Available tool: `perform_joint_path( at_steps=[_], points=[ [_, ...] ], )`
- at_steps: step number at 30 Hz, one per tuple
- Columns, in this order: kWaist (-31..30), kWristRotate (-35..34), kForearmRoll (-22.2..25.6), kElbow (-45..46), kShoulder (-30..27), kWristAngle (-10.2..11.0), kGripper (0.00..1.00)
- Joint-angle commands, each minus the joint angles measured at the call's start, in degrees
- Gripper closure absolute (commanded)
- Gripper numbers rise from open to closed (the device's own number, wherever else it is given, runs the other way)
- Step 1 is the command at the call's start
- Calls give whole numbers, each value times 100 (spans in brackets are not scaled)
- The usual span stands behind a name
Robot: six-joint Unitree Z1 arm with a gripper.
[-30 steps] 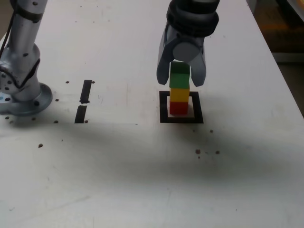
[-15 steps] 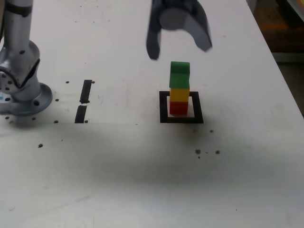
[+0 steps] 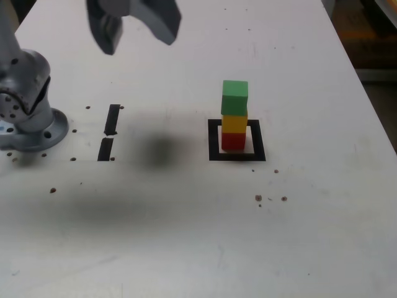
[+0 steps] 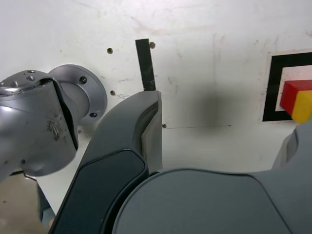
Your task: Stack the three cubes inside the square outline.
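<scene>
A: Exterior view first. Where are the cubes?

B: All three are in one column. Red cube (image 3: 233,141) sits at the bottom on the white inside of the square outline (image 3: 214,139), yellow cube (image 3: 234,123) on top of it, green cube (image 3: 234,97) on top of that. The green one looks turned a bit against the yellow and overhangs slightly toward the exterior view's left.

A: Is the stack centred in the outline?

B: It stands inside the frame, nearer the near edge than the far one. The black tape shows on all four sides.

A: Gripper?

B: The gripper (image 3: 138,28) is high at the top of the exterior view, toward that view's left, well apart from the stack. It's blurred. Its fingers (image 3: 160,20) are spread apart with nothing between them.

A: Anything else on the surface?

B: The white surface (image 3: 198,236) carries the arm's round metal base (image 3: 34,127) at the exterior view's left edge. Two short black tape strips (image 3: 109,131) lie end to end between the base and the outline. There are small dark specks, and a soft shadow beside the strips.

A: Wrist view?

B: Mostly the gripper's grey body. Both fingers show, plus the base, one tape strip, a corner of the outline, and parts of the red and yellow cubes at the picture's edge.
</scene>
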Motion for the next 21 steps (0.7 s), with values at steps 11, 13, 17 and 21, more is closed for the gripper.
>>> perform_joint_path(
  at_steps=[11, 13, 17, 21],
  points=[
    [296, 33, -1509, 2192, -206, -166, 8],
    [348, 64, -1570, 2291, -248, -166, 8],
    [422, 98, -1751, 2504, -272, -168, 8],
    [537, 166, -2028, 2834, -265, -214, 8]
  ],
)
